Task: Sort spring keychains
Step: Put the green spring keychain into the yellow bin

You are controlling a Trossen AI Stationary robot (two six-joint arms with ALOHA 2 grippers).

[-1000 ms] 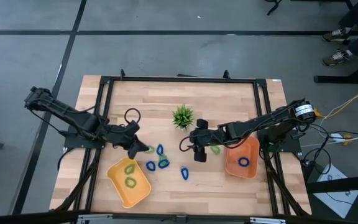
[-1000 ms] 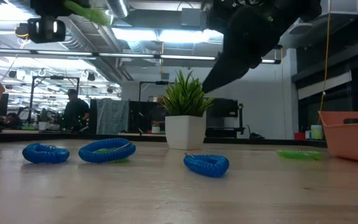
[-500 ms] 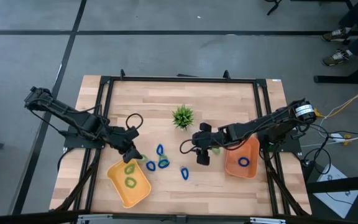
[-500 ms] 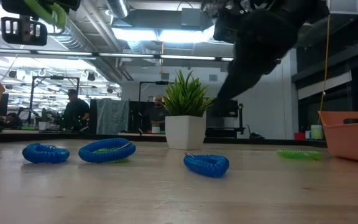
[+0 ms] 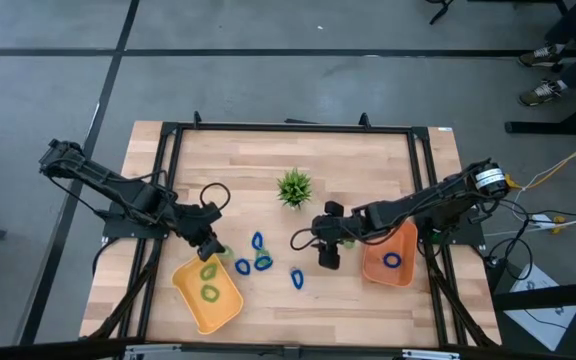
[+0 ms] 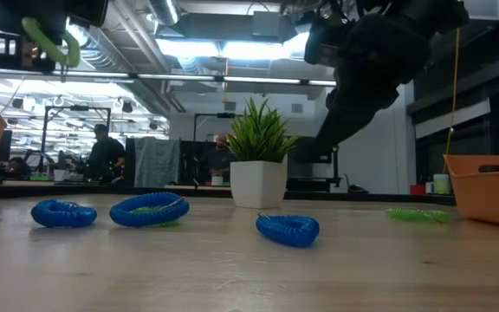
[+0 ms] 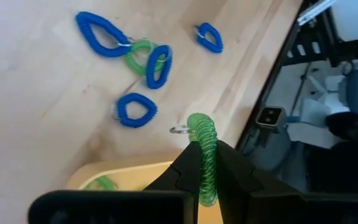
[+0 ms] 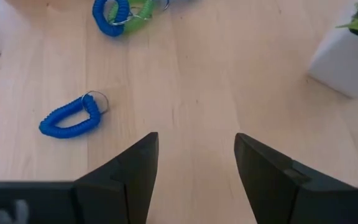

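Left gripper (image 7: 202, 163) clamped on green keychain (image 7: 204, 149) beside yellow tray (image 5: 208, 295) | right gripper (image 8: 196, 163) apart | Risk: early release misses tray

A light wooden table (image 5: 368, 160) edged by a black metal frame (image 5: 288, 127) stands on a grey floor (image 5: 268, 60) crossed by dark lines, and at the upper right of the high view a person's shoes (image 5: 543, 92) rest beside black furniture legs. In the low view, the room behind the table is an open workspace with long ceiling lights (image 6: 232, 48) and exposed ducts (image 6: 137, 35) across the top, a white wall (image 6: 379, 147) at right of centre, and dark window frames (image 6: 470, 95) at the far right. Two people (image 6: 104, 154) are at desks with monitors (image 6: 314, 156) in the middle distance at the left and centre.
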